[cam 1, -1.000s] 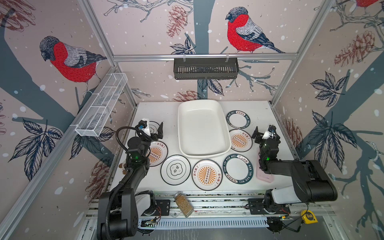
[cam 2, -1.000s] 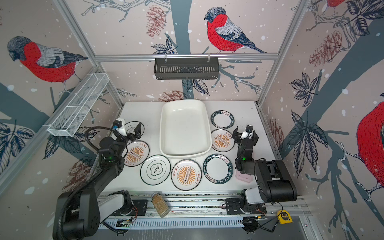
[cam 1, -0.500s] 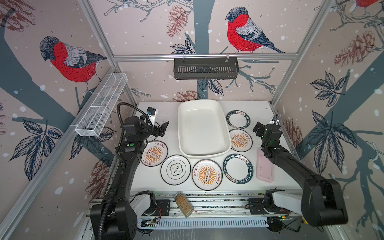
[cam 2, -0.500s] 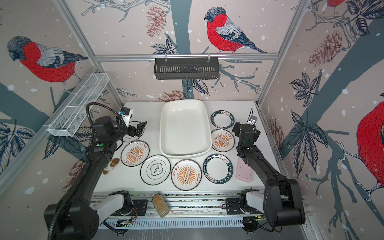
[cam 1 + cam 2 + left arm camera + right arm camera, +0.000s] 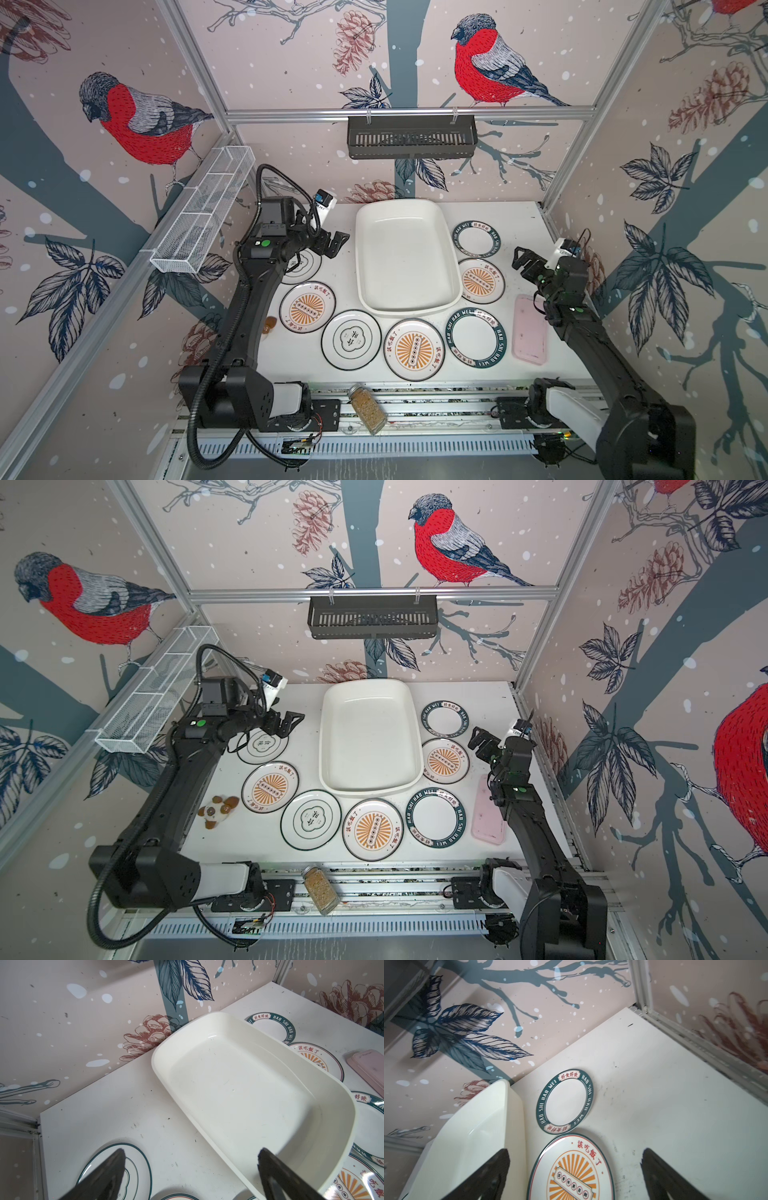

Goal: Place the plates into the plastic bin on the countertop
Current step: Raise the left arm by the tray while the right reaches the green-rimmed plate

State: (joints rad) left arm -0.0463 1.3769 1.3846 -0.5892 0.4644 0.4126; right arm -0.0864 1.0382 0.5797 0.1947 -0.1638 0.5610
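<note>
Seven plates (image 5: 414,350) are counted on the countertop (image 5: 523,220), all lying flat and all outside the plastic bin (image 5: 405,309). None has been shifted over the last second. The bin is seen empty, set toward the back wall, with plates ringed round its left, front and right sides.

Only the arm pose has changed. Both arms have been raised a little over the countertop. The left gripper (image 5: 334,244) has been carried back and is held above the gap between the cloud-emblem plate (image 5: 305,266) at back left and the bin's left wall. The right gripper (image 5: 524,259) has been swung out, so the pink slab (image 5: 530,332) is uncovered, and it is pointed toward the sunburst plate (image 5: 481,281) just beside the bin's right wall.

Jaws on both are spread wide with nothing held, as is seen in both wrist views.

Judged: reach phase only, zero placed. A first pick is probably being lined up on each side.
</note>
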